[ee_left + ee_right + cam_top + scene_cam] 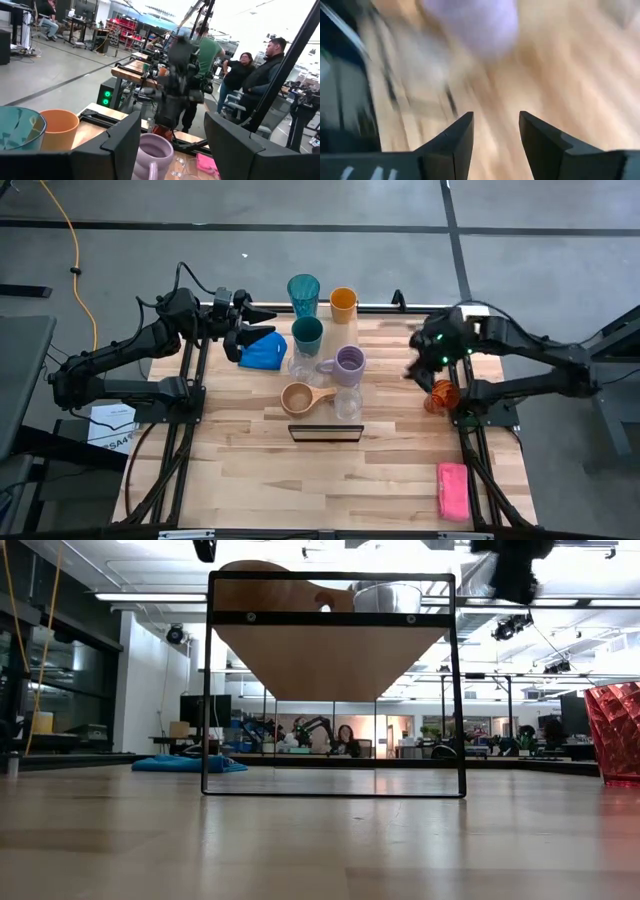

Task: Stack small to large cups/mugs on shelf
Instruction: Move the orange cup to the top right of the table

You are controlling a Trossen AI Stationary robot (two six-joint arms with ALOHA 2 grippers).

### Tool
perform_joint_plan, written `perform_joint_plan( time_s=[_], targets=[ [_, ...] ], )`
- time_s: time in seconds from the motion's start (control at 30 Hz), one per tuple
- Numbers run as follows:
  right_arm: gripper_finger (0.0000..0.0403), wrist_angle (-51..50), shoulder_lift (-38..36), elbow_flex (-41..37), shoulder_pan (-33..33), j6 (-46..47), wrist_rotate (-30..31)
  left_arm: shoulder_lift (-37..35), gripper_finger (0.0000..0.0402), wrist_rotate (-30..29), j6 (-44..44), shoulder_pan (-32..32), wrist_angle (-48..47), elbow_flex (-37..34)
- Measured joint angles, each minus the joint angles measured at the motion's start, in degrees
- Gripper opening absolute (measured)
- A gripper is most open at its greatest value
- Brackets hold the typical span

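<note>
The shelf (pixel 330 650) stands mid-table on its black frame (pixel 325 432). On it stand the teal tumbler (pixel 303 293), orange cup (pixel 343 303), dark green cup (pixel 307 333), lavender mug (pixel 348 365), tan mug (pixel 300 398) and two clear glasses (pixel 347 406). The red cup (pixel 440 394) stands on the table by the right arm. My left gripper (pixel 262 325) hovers open and level at the shelf's far left, pointing at the cups. My right gripper (pixel 414 366) is open above the table, right of the lavender mug, tipped downward, nothing between its fingers (pixel 460 135).
A blue cloth (pixel 262 352) lies on the table under my left gripper. A pink sponge (pixel 452 490) lies at the near right corner. Bare tabletop spreads in front of the shelf frame. People stand in the room beyond the table.
</note>
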Motion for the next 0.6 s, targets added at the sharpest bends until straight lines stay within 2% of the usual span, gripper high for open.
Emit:
perform_joint_plan(
  time_s=[0.13, 0.27, 0.4, 0.6],
  targets=[
    [0.015, -18.37, 3.62, 1.25, 6.22, 3.43, 0.59, 0.0, 0.0207, 0.0, 0.0, 0.02, -0.02, 0.0],
    [0.015, -27.93, 3.98, -1.09, 13.52, 8.96, 3.4, 0.0, 0.0207, 0.02, 0.02, 0.0, -0.02, 0.0],
    [0.0162, -28.8, 3.16, -4.05, 19.38, 15.17, 3.88, 0.0, 0.0207, 0.02, 0.02, 0.02, -0.02, 0.0],
    [0.0224, -25.49, 3.18, -8.88, 25.26, 18.93, 6.36, 0.0, 0.0207, 0.02, 0.02, 0.02, -0.03, 0.0]
  ],
)
